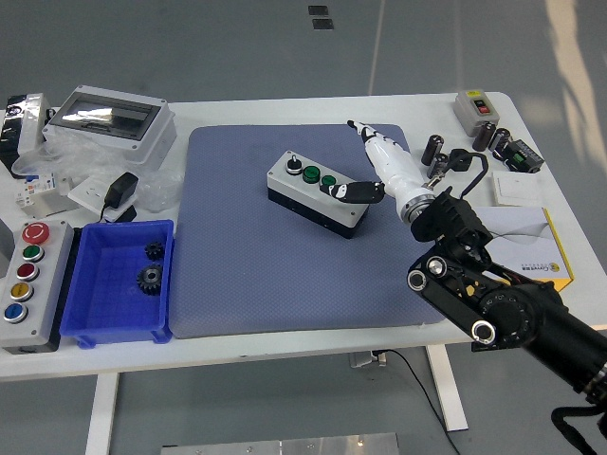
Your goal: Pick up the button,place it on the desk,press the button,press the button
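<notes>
- The white table is carrying everything; its left end is running out of view.
- The blue mat is lying beneath the fingers, across the table's middle.
- The right arm is reaching in from the lower right; its lower part is cut off at the corner.
- The button box is sitting on the mat, its right end directly under the fingertips.
- The right hand is hovering over that end, fingers loosely extended and gripping nothing; one dark fingertip is covering the rightmost button, and actual contact is hard to judge.
- Left of the fingers, a black knob and two green buttons are showing.
</notes>
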You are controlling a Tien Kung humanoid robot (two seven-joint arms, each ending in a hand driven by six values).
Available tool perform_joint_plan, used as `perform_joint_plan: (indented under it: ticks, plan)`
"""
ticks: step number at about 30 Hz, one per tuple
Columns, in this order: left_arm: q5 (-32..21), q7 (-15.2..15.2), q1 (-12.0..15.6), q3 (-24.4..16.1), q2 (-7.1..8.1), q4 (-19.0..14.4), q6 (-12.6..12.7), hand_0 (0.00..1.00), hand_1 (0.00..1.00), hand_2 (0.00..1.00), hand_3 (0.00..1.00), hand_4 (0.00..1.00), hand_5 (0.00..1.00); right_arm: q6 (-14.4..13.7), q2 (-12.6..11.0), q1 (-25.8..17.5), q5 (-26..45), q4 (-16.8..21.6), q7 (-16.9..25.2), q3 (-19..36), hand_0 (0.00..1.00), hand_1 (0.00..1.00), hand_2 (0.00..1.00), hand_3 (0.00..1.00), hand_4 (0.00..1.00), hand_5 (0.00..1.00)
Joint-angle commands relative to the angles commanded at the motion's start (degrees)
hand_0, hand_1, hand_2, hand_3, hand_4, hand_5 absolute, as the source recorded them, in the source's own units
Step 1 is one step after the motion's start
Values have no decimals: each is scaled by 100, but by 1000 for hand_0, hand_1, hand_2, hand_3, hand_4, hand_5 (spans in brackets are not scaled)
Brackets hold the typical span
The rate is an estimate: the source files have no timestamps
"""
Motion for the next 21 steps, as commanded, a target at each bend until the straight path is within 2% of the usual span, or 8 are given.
perform_joint_plan:
  ticks: [7, 16, 21]
  plan:
    - [-3, 7, -14, 7, 16, 0, -1, 624, 515, 532, 599, 614, 218, 74, 175, 195, 586, -586, 65, -407, 998, 998, 998, 998, 972, 363]
    - [34, 18, -18, -10, 17, 0, -3, 625, 515, 532, 599, 614, 217, 32, 245, 325, 969, -873, 62, -718, 998, 998, 998, 998, 979, 369]
    - [73, 10, -43, -28, 22, 0, -9, 625, 515, 532, 599, 613, 218, -144, 263, 378, 1061, -953, 78, -893, 998, 998, 998, 998, 980, 370]
